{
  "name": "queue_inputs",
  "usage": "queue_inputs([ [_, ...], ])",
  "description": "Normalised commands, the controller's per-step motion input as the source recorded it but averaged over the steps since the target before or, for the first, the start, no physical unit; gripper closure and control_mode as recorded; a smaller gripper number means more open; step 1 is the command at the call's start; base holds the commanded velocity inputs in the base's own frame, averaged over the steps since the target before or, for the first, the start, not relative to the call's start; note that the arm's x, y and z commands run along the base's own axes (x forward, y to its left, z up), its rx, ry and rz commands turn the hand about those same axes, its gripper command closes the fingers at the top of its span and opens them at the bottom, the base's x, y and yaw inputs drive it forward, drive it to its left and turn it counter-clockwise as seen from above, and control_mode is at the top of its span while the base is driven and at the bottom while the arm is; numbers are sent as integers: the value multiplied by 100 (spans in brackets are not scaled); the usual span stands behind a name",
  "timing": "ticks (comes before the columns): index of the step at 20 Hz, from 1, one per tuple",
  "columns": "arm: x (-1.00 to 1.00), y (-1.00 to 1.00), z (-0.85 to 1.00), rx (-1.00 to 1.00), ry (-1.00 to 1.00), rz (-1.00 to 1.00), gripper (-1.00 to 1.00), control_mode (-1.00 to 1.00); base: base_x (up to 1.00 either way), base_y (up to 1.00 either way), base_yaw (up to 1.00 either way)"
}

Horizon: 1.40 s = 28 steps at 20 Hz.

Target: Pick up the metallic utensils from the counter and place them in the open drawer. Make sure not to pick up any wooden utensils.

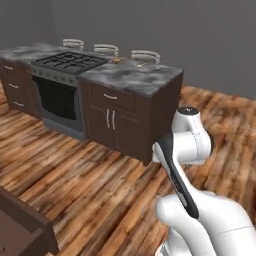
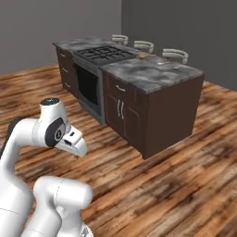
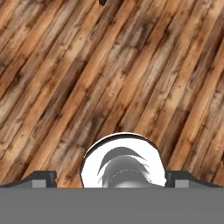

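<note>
The counter is a grey marbled top on dark brown cabinets, far across the wood floor. Two tiny utensils lie near its back edge. The tan one looks wooden. The paler thin one may be a metallic utensil, but it is too small to be sure. My gripper hangs low by the base and points down at bare floor planks. Its fingertips stand wide apart, open and empty. A dark brown wooden edge at the lower left looks like the open drawer, mostly cut off.
A black gas stove and oven sit in the island left of the marbled top. Three white stools stand behind it. Wide wood floor lies between my base and the island.
</note>
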Motion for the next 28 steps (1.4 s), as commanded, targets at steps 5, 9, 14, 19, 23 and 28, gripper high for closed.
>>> queue_inputs([
  [5,0,0,0,0,0,0,-100,100,47,-89,-57],
  [9,0,0,0,0,0,0,-100,100,100,-73,-37],
  [14,0,0,0,0,0,0,-100,100,100,-56,-30],
  [19,0,0,0,0,0,0,-100,100,100,-49,-24],
  [23,0,0,0,0,0,0,-100,100,100,-32,-16],
  [28,0,0,0,0,0,0,-100,100,100,-8,-8],
])
